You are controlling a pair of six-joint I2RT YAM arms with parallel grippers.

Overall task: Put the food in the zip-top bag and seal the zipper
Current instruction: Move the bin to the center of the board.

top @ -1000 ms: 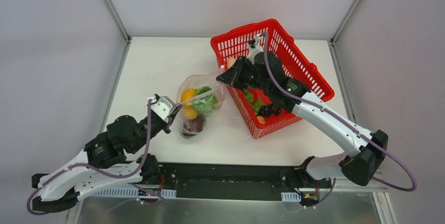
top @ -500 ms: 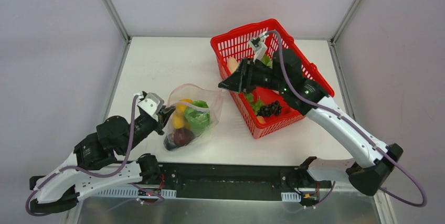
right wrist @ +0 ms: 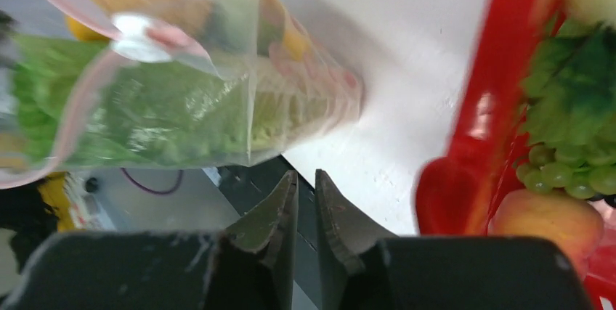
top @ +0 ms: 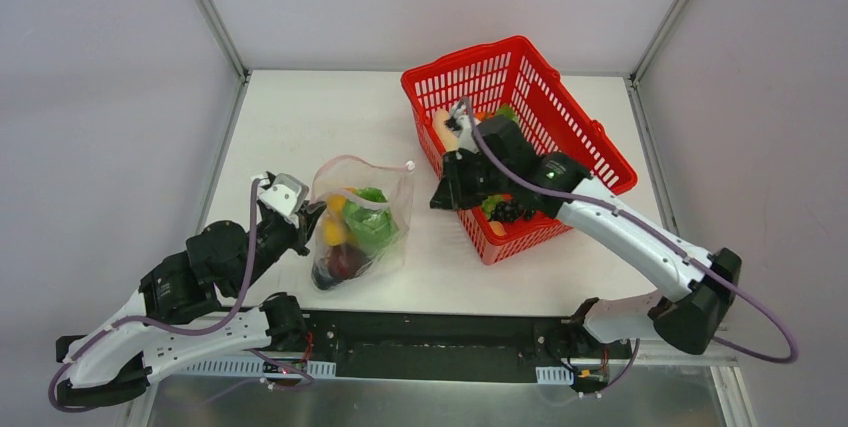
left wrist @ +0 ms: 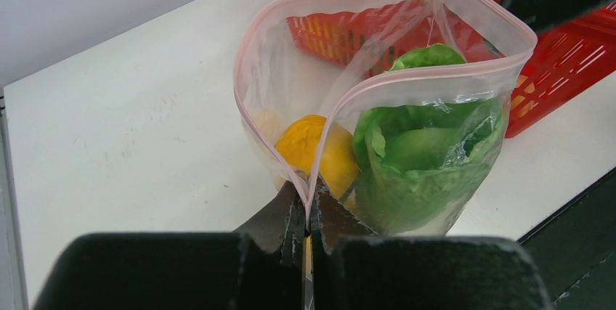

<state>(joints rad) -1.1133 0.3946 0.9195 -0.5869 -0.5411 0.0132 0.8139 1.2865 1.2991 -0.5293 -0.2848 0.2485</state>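
Note:
The clear zip-top bag (top: 385, 237) hangs from my left gripper above the white table with its mouth wide open. Its pink zipper (left wrist: 436, 78) loops around the mouth. Inside it sit food pieces: a yellow one (left wrist: 319, 150), a green leafy one (left wrist: 421, 157) and a dark purple one (top: 340, 262). My left gripper (left wrist: 309, 197) is shut on the zipper's near-left corner. My right gripper (top: 440, 199) hangs between the bag and the red basket (top: 590, 137), touching neither. Its jaws stand a narrow gap apart with nothing between them.
The red mesh basket (right wrist: 494, 107) at the back right holds more food: green grapes (right wrist: 574, 168), a peach-coloured piece (right wrist: 552, 215) and dark grapes (top: 512, 211). A black rail (top: 430, 332) runs along the near table edge. White walls enclose the table.
My right gripper let go of the bag's far mouth edge, opened, partly closed, and dropped toward the basket's near-left wall. My left gripper pulled the bag toward the near left.

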